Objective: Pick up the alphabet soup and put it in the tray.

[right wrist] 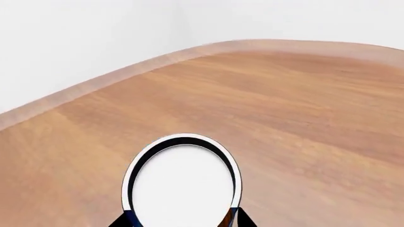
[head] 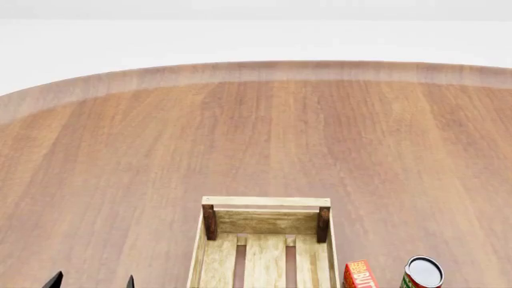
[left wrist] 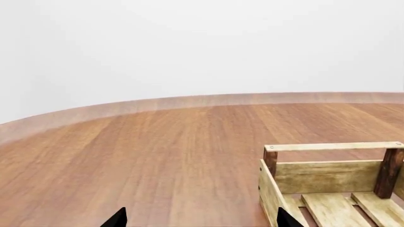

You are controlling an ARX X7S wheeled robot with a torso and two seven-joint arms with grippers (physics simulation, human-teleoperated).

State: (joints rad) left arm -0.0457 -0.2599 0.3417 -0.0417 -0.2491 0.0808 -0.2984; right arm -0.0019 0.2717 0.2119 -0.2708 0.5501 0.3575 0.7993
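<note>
Nearest to the right wrist camera, a small cylindrical can with a silver-white top and a dark blue rim, the alphabet soup (right wrist: 181, 182), is seen from above, with blue label on one side and an orange band on the other. It is flanked by the two dark fingertips (right wrist: 118, 222) of the right hand (right wrist: 181, 221). Whether they are clenched on the can or only set beside it cannot be told, as the contact is cut off by the frame edge. In the head view neither the can nor that hand is shown.

A large, light wooden slatted tray (head: 265, 201) with darker corner posts is placed at the near middle of the brown wooden table (head: 256, 132), and nothing is seen inside it. Just right of it a red box (head: 360, 276) and a red-and-green labelled can (head: 421, 275) are found. The left hand (left wrist: 202, 220) is held released, with nothing between its tips, near left of the tray.

Several risks can be judged. If the can is not squeezed squarely, it may slip or tilt when lifted. If it is carried low from the right, the red box or the other can may be knocked, or the tray's raised rail may be struck.
</note>
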